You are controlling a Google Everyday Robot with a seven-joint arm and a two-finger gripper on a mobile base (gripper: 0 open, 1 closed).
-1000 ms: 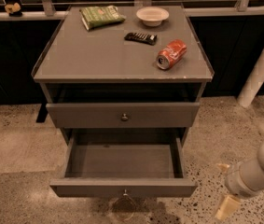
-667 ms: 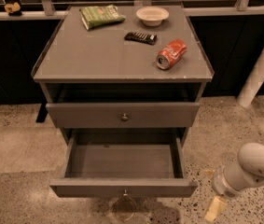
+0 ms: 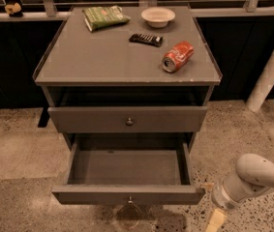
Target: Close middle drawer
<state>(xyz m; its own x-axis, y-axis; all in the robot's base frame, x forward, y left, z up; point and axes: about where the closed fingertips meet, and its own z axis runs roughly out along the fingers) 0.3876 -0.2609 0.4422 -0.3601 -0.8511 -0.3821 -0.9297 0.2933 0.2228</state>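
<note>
"Out in front of the cabinet (image 3: 127, 117), your middle drawer (image 3: 128, 170) stood pulled well forward, its knob (image 3: 129, 200) facing away from the cabinet."

"And your tool?"

"Your tool (image 3: 217, 221) hung low off the cabinet's front right corner, near the drawer's front but not touching it. It was apart."

"On the cabinet's counter (image 3: 93, 57)?"

"You had a red can (image 3: 177, 56) on its side, a white bowl (image 3: 158, 16), a green bag (image 3: 105, 17) and a dark bar (image 3: 146, 39) there."
</note>
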